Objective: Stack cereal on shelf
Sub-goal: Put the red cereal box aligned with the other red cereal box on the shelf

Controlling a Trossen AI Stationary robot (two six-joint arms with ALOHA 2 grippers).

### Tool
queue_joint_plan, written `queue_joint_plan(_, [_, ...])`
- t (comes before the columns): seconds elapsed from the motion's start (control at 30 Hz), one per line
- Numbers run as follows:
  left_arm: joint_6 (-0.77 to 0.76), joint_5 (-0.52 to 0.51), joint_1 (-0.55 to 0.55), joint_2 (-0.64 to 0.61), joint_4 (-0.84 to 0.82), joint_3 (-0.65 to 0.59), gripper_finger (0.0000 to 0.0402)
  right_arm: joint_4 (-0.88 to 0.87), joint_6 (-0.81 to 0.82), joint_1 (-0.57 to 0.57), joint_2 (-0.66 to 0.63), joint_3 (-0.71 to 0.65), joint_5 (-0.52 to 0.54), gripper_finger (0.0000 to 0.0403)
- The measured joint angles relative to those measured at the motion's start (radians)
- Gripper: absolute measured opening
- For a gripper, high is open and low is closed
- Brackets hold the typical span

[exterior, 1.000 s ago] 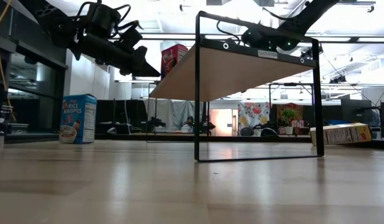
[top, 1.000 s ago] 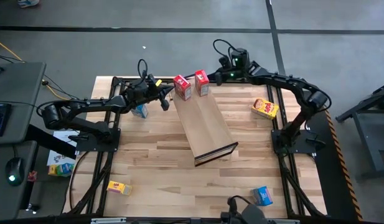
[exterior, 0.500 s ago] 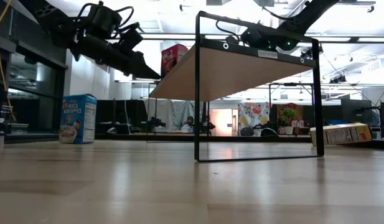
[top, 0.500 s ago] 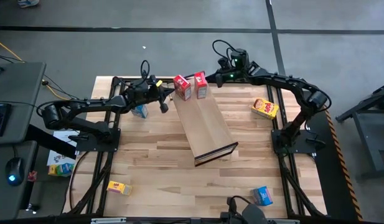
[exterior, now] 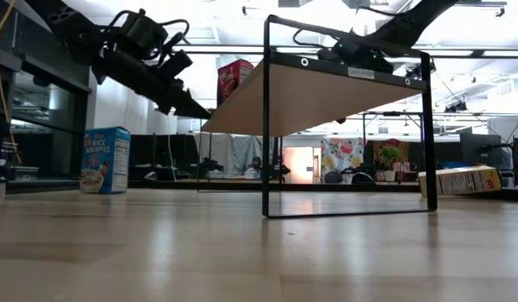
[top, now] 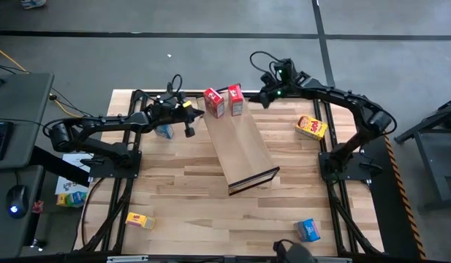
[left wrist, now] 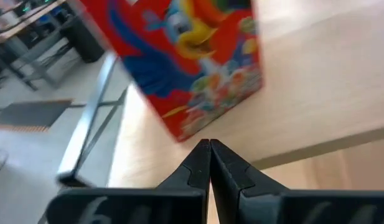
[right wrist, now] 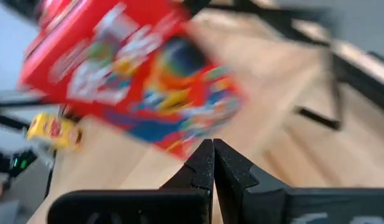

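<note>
2 red cereal boxes stand on the far end of the shelf (top: pixel 240 150): left red box (top: pixel 214 103) and right red box (top: pixel 237 98), side by side, just apart. The shelf runs slanted from the far-middle of the tabletop (top: pixel 174 190) toward the center, dark end lip at its near end.

Left gripper (top: pixel 190 124) sits just off the shelf's far-left corner, beside the left red box, not touching it; in its wrist view the fingers (left wrist: pixel 198 167) are clenched together with nothing between them. Right gripper (top: pixel 260 96) is just beside the right red box at the shelf's far-right side; its fingers (right wrist: pixel 204 163) are also pressed together, empty, with the box right in front of them.

Step in hand, my read: both red boxes are placed, 4 are left off the shelf. Blue Rice Krispies box (top: pixel 164 130) stands upright near the tabletop's far-left edge, under the left arm. Yellow box (top: pixel 311 127) lies near the right edge. Second yellow box (top: pixel 139 219) lies near the near-left corner, second blue box (top: pixel 308 230) near the near-right corner.

Next move likely needs each gripper to clear the red boxes without knocking them, spread its fingers, then go for the nearest box: blue for left, yellow for right.
</note>
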Motion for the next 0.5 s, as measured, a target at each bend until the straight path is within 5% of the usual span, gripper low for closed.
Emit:
queue_joint_plan(0.23, [0.016,0.034,0.000,0.000,0.013,0.000,0.0000,0.004,-0.034,0.109,-0.005,0.007,0.073,0.0000])
queue_joint_plan(0.5, [0.009,0.033,0.000,0.000,0.001,0.000,0.0000,-0.181,-0.052,0.114,-0.005,0.095,0.178,0.0000])
